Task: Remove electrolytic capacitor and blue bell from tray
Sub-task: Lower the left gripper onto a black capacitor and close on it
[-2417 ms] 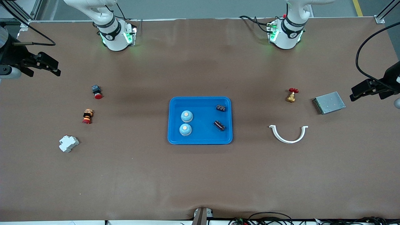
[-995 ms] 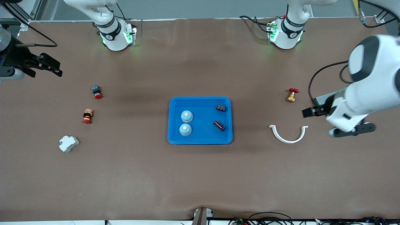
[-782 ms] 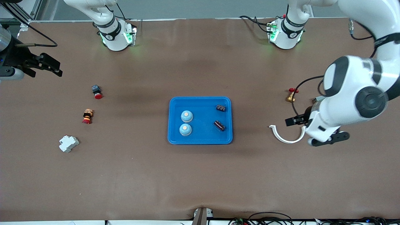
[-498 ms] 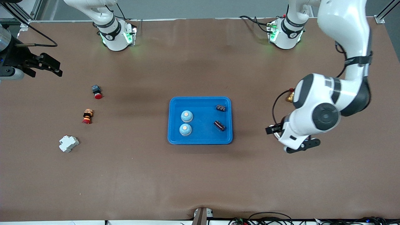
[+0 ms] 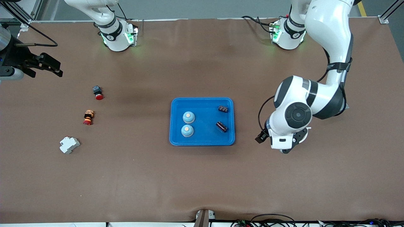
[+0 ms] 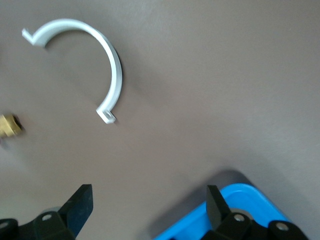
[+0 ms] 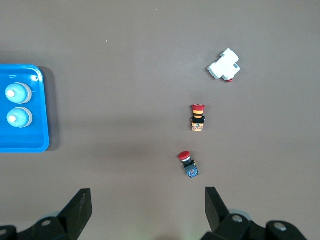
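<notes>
Brown paper covered the table where the blue tray [image 5: 202, 141] held two capacitors [image 5: 221, 126] and two bells [image 5: 188, 117], the left gripper [image 6: 147, 210] gaping beside it, the right gripper [image 7: 145, 210] waiting agape; a hasty descent might clip the rim

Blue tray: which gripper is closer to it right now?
Left. The left gripper is open over the table just off the blue tray at the left arm's end. The right gripper waits, open, out at the right arm's end of the table.
</notes>
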You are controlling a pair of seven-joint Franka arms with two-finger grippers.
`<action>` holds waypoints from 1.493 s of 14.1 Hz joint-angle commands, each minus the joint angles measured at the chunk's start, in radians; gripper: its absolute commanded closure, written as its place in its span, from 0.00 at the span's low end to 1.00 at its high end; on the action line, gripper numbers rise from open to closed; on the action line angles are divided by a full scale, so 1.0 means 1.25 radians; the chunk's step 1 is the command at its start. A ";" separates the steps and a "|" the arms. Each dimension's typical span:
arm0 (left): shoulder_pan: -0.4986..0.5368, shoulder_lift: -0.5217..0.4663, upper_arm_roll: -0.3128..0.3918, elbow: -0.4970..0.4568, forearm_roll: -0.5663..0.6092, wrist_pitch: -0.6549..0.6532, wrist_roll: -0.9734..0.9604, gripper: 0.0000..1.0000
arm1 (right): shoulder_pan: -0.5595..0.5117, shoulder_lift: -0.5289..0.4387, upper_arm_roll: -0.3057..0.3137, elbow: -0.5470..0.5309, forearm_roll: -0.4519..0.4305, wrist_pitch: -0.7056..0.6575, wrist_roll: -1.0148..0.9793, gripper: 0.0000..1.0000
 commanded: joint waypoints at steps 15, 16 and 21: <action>-0.167 0.161 -0.002 0.011 -0.041 0.324 -0.368 0.00 | 0.007 -0.025 -0.001 -0.034 0.007 0.011 0.014 0.00; -0.167 0.167 -0.002 0.011 -0.040 0.330 -0.366 0.00 | 0.007 -0.025 -0.001 -0.034 0.007 0.011 0.015 0.00; -0.172 0.182 -0.002 0.008 -0.035 0.331 -0.369 0.00 | 0.007 -0.025 -0.001 -0.034 0.007 0.012 0.014 0.00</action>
